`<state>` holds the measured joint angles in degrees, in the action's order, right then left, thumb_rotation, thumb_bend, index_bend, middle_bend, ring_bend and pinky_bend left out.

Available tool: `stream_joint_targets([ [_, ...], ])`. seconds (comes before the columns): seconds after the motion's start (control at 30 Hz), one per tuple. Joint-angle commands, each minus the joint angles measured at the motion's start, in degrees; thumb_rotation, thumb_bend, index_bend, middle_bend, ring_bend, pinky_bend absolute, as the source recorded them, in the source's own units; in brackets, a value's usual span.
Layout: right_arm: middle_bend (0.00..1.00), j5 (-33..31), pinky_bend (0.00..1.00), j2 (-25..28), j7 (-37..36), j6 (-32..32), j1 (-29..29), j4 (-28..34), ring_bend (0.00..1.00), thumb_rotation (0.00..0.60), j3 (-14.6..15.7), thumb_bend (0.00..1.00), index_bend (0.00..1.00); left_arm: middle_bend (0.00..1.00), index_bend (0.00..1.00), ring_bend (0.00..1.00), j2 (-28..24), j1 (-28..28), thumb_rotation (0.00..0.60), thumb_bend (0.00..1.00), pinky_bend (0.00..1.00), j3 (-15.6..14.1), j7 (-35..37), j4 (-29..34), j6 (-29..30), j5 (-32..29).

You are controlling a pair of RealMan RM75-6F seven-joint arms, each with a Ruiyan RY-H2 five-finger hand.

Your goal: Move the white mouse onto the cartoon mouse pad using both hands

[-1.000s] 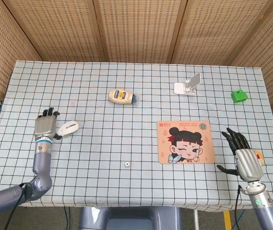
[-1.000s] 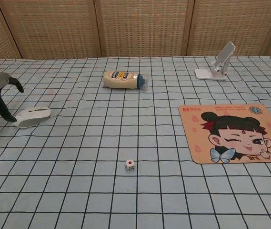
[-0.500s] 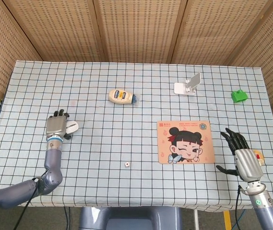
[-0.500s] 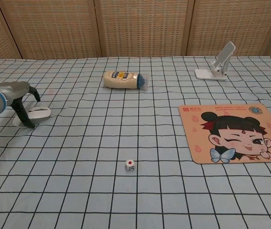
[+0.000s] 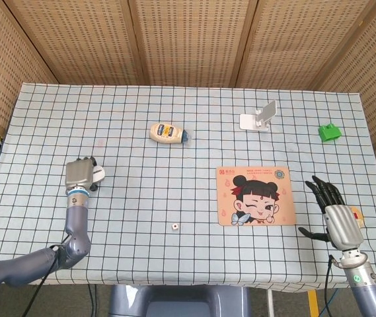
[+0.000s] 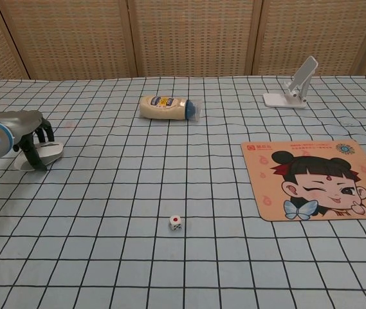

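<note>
Since the earlier frames the left hand (image 5: pixel 78 176) has travelled rightward from beside the white mouse (image 6: pixel 49 150) to a position over it, and the mouse has shifted slightly toward the table's left edge. The right hand (image 5: pixel 334 212) has not changed position.

Left hand: positioned on top of the white mouse, fingers (image 6: pixel 40 131) curled down over its body with the thumb at its near side. The chest view shows the fingers wrapped around the mouse; the mouse is not lifted off the cloth.

Right hand: located near the table's front right corner, fingers spread apart, holding nothing, palm facing the table.

White mouse: on the left part of the checked tablecloth (image 5: pixel 174 198), largely covered by the left hand in the head view, with only its right end visible.

Cartoon mouse pad (image 5: pixel 255 195): lies flat on the right half of the table, well apart from the mouse and just left of the right hand.

Other items: a squeeze bottle (image 5: pixel 168 133) lies on its side toward the back centre; a white phone stand (image 5: pixel 260 117) stands behind the pad; a green block (image 5: pixel 329 132) sits at the far right; a small die (image 5: pixel 174 226) rests near the front centre.
</note>
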<state>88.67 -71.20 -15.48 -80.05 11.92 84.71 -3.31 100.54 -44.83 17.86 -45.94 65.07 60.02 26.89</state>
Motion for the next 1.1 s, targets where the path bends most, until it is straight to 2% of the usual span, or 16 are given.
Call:
stream_joint_targets([
  [0.03, 0.0, 0.0, 0.0, 0.0, 0.0, -0.1, 0.0, 0.0, 0.0, 0.6, 0.0, 0.13, 0.0, 0.34, 0.54, 0.31, -0.3, 0.1, 0.6, 0.44, 0.44, 0.1, 0.2, 0.4, 0.4, 0.2],
  [0.37, 0.0, -0.3, 0.0, 0.2, -0.2, 0.0, 0.0, 0.1, 0.0, 0.6, -0.1, 0.13, 0.0, 0.34, 0.54, 0.31, -2.1, -0.9, 0.6, 0.44, 0.44, 0.5, 0.2, 4.8, 1.3, 2.5],
  [0.67, 0.0, -0.7, 0.0, 0.3, -1.2, 0.4, 0.1, -0.2, 0.0, 0.6, -0.3, 0.13, 0.0, 0.34, 0.54, 0.31, -1.2, -4.2, 0.6, 0.44, 0.44, 1.1, -2.4, 6.4, 1.2, 2.6],
  [0.87, 0.0, -0.9, 0.0, 0.4, -2.0, 0.8, 0.2, -0.4, 0.0, 0.6, -0.3, 0.13, 0.0, 0.34, 0.54, 0.31, 1.2, -8.3, 0.6, 0.44, 0.44, 3.0, -5.4, 6.7, 1.1, 0.8],
  [1.0, 0.0, -1.7, 0.0, 1.2, -4.3, 0.8, 0.2, -0.5, 0.0, 0.6, -0.9, 0.13, 0.0, 0.34, 0.54, 0.31, 5.4, -14.7, 0.6, 0.44, 0.44, 5.1, -9.9, 5.9, 0.2, -1.6],
  [1.1, 0.0, -1.8, 0.0, 1.4, -5.2, 0.8, 0.1, -0.6, 0.0, 0.6, -1.0, 0.13, 0.0, 0.35, 0.54, 0.31, 7.0, -16.9, 0.6, 0.44, 0.44, 5.6, -11.3, 4.7, 0.1, -2.2],
])
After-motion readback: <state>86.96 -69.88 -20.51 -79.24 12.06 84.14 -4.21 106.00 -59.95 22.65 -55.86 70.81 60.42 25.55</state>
